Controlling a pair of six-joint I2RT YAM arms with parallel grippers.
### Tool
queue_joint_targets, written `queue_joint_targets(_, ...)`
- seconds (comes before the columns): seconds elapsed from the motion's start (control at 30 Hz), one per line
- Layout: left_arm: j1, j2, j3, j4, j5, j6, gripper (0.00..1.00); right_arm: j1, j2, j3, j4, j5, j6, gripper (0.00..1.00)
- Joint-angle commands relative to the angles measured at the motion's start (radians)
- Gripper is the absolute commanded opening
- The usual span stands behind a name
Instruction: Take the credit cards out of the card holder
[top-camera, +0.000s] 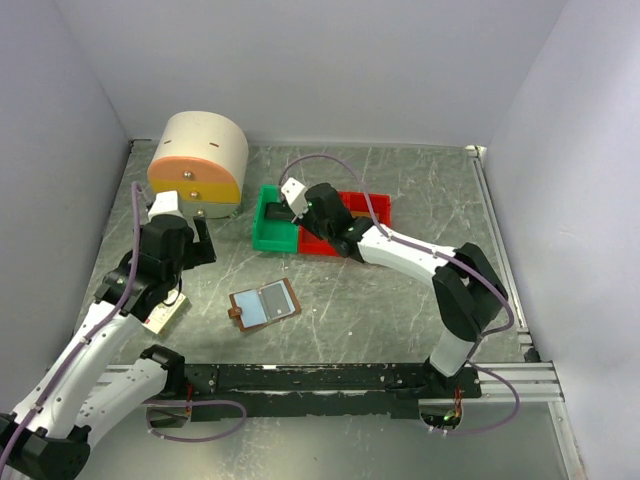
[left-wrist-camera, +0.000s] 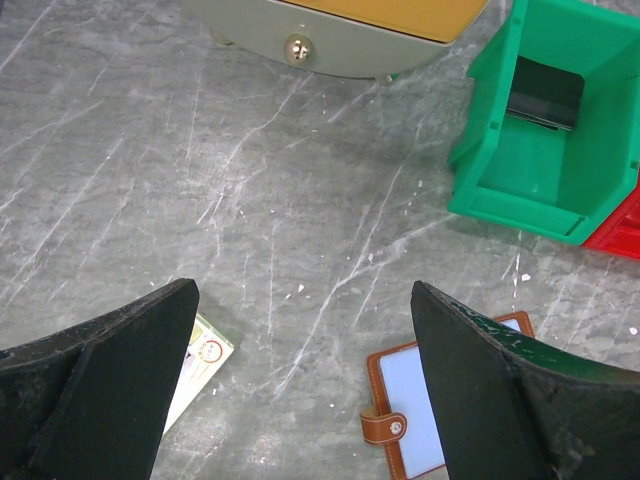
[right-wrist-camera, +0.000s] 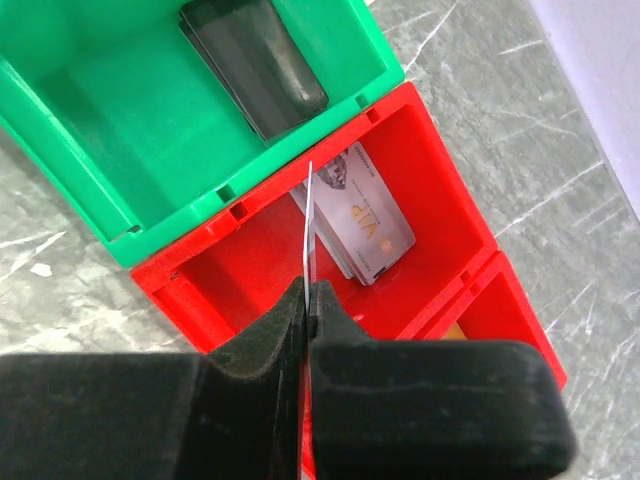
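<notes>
The grey marbled table (top-camera: 400, 300) carries a round drawer cabinet (top-camera: 198, 165) at the back left. A green bin (top-camera: 272, 232) and a red bin (top-camera: 375, 207) stand touching side by side near the middle. The card holder (top-camera: 264, 304) lies opened flat on the table in front of them, pale-blue panels up, well apart from both bins. The left gripper (left-wrist-camera: 303, 300) hovers above the table with its fingers spread wide and nothing between them, the card holder just beside one finger and a small box (left-wrist-camera: 200, 365) beside the other. The right gripper (right-wrist-camera: 310, 300) is pinched together on a thin card (right-wrist-camera: 309, 230), held edge-on over the red bin, where other cards (right-wrist-camera: 360, 225) already lie. The held card hangs close to the wall the two bins share. Let go there, it could catch on that rim, stand leaning against it, or tip over into the green bin beside the dark flat thing (right-wrist-camera: 255, 65). Whether any card remains in the holder cannot be told.
</notes>
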Motion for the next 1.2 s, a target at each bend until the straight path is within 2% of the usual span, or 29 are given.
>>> queue_joint_targets(0.0,0.008,-0.011,0.016,-0.001,0.010,0.007,1.00,-0.010,0.057,0.063,-0.046,0.062,-0.091,0.00)
queue_joint_targets(0.37,0.010,-0.003,0.018,-0.005,0.028,0.014,1.00,-0.066,0.194,0.129,-0.021,0.066,-0.272,0.00)
queue_joint_targets(0.57,0.011,-0.013,0.016,-0.001,0.031,0.015,1.00,-0.076,0.253,0.132,0.057,0.023,-0.351,0.00)
queue_joint_targets(0.87,0.011,-0.002,0.015,-0.003,0.040,0.017,1.00,-0.089,0.383,0.151,0.180,0.133,-0.444,0.00)
queue_joint_targets(1.03,0.012,-0.002,0.016,-0.003,0.043,0.019,1.00,-0.094,0.394,0.145,0.168,0.098,-0.445,0.07)
queue_joint_targets(1.1,0.013,-0.001,0.016,-0.001,0.046,0.020,1.00,-0.095,0.389,0.150,0.133,0.059,-0.435,0.21)
queue_joint_targets(1.17,0.013,-0.001,0.015,0.000,0.052,0.022,1.00,-0.097,0.384,0.153,0.103,0.034,-0.426,0.27)
